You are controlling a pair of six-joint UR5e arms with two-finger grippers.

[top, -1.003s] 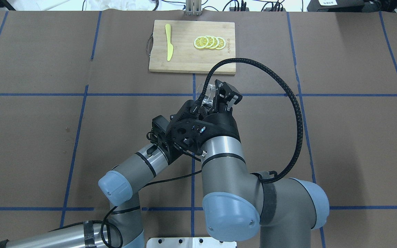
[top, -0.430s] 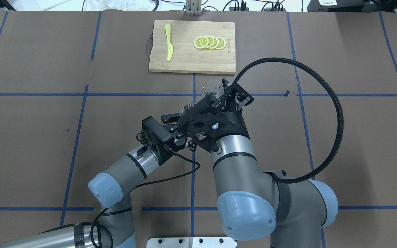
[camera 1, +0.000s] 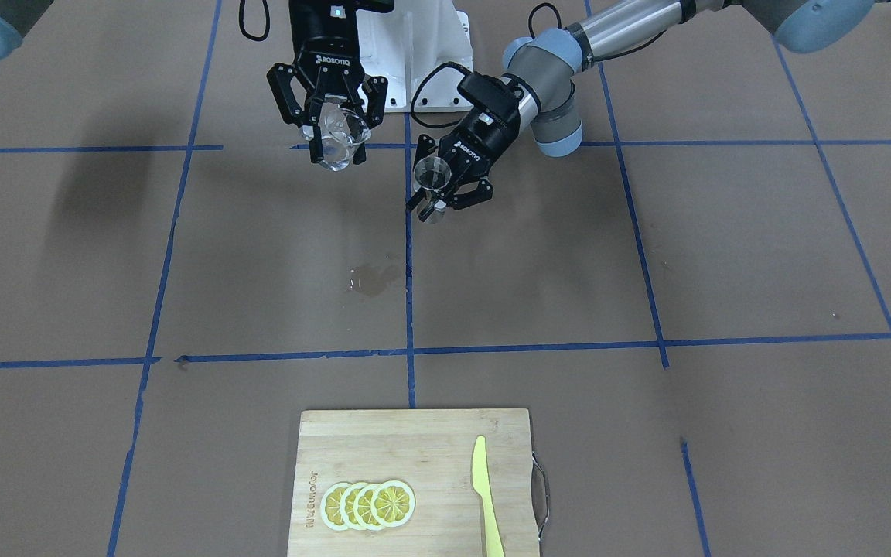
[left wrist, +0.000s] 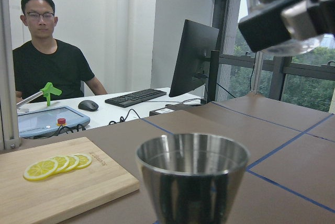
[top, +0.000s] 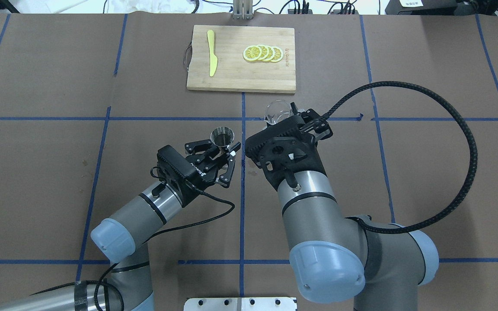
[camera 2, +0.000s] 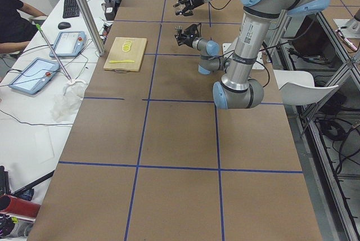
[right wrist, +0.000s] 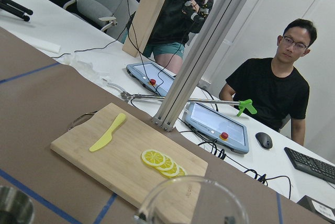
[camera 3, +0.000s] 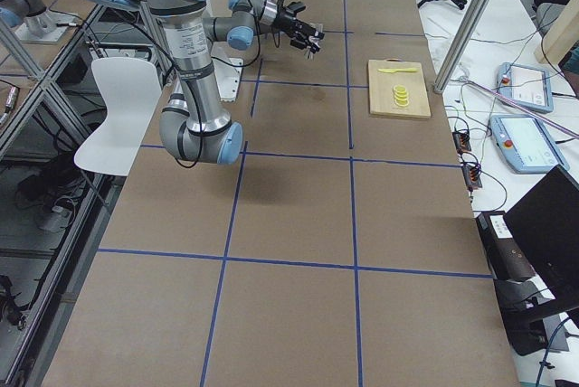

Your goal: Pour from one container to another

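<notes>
Left gripper: fingers closed partway on the jigger, gripping it low. The waist and lower cone are hidden behind the fingers in the overhead view. The jigger is upright, mouth up, just above the fingertips. The left wrist view shows only the upper cone, with the bottom cut off by the frame. The rim is seen at too shallow an angle to tell if anything is inside.

Right gripper: clamped on the cup, with the glass between both fingers. In the overhead view the wrist hides most of the cup and only the rim pokes out ahead of the gripper. The right wrist view cuts the cup off at the bottom edge, so only the rim shows. Its tilt is hard to judge, and the glass is too clear to tell the contents.

The cup is to the right of the left gripper and higher, apart from the jigger and not over its mouth. Both look clear of the table, but the side views are too small to confirm.

There is a dark wet patch on the table ahead of both grippers. The board is further ahead, well apart, with lemon slices and a yellow knife on it. A person sits beyond the board.
</notes>
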